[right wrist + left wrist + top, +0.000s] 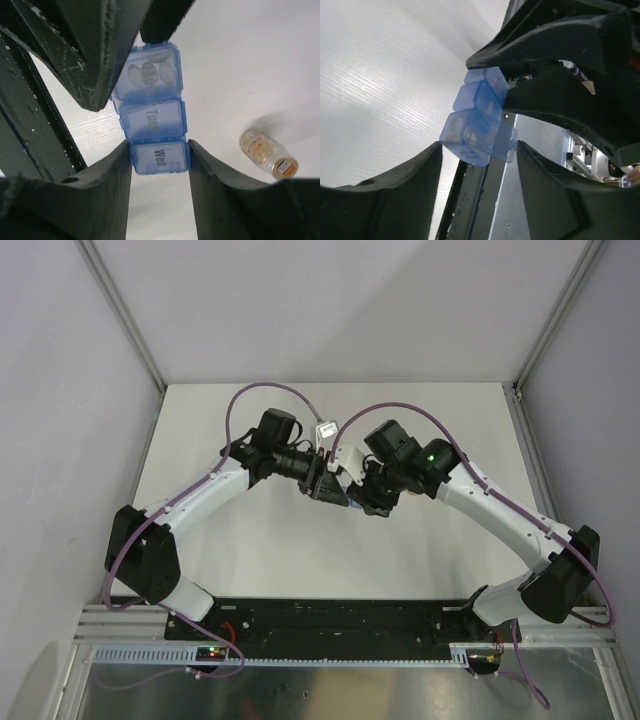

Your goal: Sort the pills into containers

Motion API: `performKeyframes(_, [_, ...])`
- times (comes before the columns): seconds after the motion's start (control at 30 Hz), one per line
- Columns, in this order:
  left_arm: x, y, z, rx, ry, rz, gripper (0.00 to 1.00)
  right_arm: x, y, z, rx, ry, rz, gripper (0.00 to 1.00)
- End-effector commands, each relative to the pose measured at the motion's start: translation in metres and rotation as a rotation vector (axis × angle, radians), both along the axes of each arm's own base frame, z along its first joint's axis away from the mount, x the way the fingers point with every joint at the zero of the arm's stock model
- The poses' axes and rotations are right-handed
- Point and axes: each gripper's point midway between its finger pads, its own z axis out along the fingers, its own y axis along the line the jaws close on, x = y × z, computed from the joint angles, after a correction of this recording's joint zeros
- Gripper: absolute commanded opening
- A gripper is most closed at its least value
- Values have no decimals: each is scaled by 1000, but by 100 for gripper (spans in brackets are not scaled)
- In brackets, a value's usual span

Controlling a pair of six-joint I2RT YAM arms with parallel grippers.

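Observation:
The light-blue pill box (153,120) is held in the air between both arms. Its lids read Mon, Tues and Wed. Several white oval pills (166,73) show through the Mon compartment. My right gripper (160,152) is shut on the Wed end. In the left wrist view, the box's other end (475,125) sits between the tips of my left gripper (479,150). In the top view, the left gripper (325,487) and the right gripper (368,502) meet at mid-table, and they hide most of the box.
A small amber bottle (267,155) stands upright on the white table (260,60), to the right of the box. A small pale part of my arms shows just behind the grippers. Grey walls close in the table on three sides.

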Motion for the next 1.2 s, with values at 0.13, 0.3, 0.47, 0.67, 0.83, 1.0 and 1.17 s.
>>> performKeyframes(0.13, [-12, -3, 19, -59, -44, -58, 82, 9, 2, 20, 47, -64, -20, 3])
performKeyframes(0.3, [-11, -1, 22, -64, -41, -51, 90, 8, 3, 20, 48, -62, -17, 3])
performKeyframes(0.47, [-4, 2, 29, -81, -29, -38, 94, 7, 2, 18, 45, -60, -14, 3])
performKeyframes(0.67, [0, 6, 37, -102, -19, -31, 99, 6, 4, 17, 38, -61, -6, 2])
performKeyframes(0.83, [6, 8, 38, -105, -4, -15, 100, 5, 5, 16, 35, -63, 0, 2])
performKeyframes(1.0, [16, 7, 36, -106, 28, 0, 100, 4, 6, 16, 32, -65, 3, 2])
performKeyframes(1.17, [22, 4, 34, -103, 57, 9, 99, 3, 8, 16, 33, -68, 10, 2])
